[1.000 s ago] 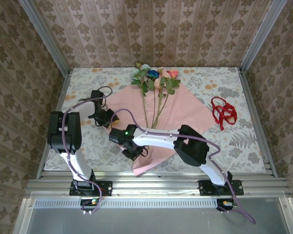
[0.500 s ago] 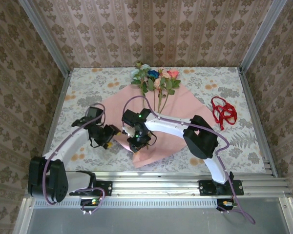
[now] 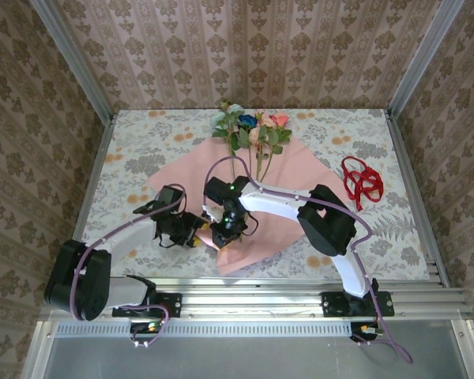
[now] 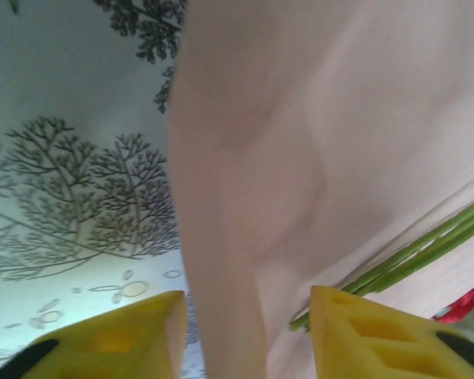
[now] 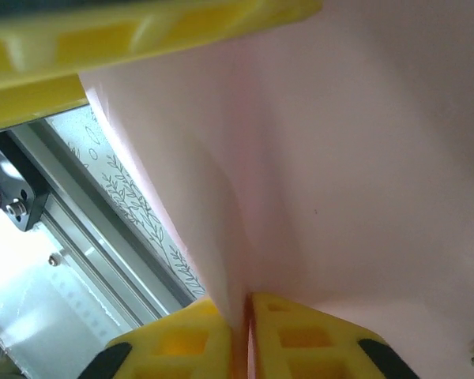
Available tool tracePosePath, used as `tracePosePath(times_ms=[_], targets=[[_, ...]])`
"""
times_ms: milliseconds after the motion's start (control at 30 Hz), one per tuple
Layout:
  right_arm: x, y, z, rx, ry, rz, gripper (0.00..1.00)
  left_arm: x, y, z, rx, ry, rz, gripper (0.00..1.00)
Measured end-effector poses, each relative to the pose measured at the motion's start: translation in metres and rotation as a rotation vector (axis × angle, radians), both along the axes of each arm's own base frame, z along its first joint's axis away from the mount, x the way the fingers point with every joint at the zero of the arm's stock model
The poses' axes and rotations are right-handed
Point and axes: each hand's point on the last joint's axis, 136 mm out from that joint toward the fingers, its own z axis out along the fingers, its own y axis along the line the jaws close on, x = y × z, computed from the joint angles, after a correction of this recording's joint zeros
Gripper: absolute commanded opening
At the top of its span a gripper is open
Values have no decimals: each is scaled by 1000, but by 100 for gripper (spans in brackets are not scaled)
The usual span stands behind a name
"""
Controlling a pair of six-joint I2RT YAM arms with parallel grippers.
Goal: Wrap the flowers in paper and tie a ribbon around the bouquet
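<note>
The flowers (image 3: 249, 126) lie at the far end of the pinkish paper (image 3: 300, 178), their green stems (image 3: 257, 170) running toward me. My right gripper (image 3: 223, 235) is over the sheet's near left part, shut on a raised fold of the paper (image 5: 340, 158); the wrist view shows its pads (image 5: 197, 335) pinching the sheet. My left gripper (image 3: 196, 235) sits just left of it, open, and a standing fold of paper (image 4: 221, 237) rises between its yellow fingers (image 4: 142, 324) without being squeezed. The stems (image 4: 426, 245) lie beyond that fold. The red ribbon (image 3: 361, 180) lies in loops at the right.
The floral tablecloth (image 3: 142, 150) shows bare at the left and around the ribbon. A metal rail (image 3: 253, 296) runs along the near edge, and patterned walls (image 3: 253, 55) close in the other three sides. My right arm's elbow (image 3: 325, 221) hangs over the paper's right part.
My left arm drew back toward me from over the paper's left edge and reached in to the paper's near left edge. My right gripper rose slightly, still holding the paper.
</note>
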Motion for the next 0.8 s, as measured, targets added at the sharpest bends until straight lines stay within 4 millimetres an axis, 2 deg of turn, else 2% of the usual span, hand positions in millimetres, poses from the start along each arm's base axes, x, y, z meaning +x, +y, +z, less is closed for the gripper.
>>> tracePosePath(times_ms=[133,233,333,500,567,667,800], targets=[[-1,-6,4,13,-5,2,49,6,-5,3,-23,-17,25,4],[3,-13,12,43,-35,2,60,9,-6,5,-35,-13,51,0],[11,-26,31,91,-83,-18,62,9,-7,5,-41,1,73,0],[31,-50,72,209,-216,-56,63,9,-6,5,-49,29,112,0],[38,-61,82,245,-273,-68,63,8,-6,4,-52,44,132,0],[45,-81,84,283,-344,-85,63,8,-6,4,-55,70,165,0],[47,-111,76,317,-452,-74,65,10,-3,-3,-53,145,223,0]])
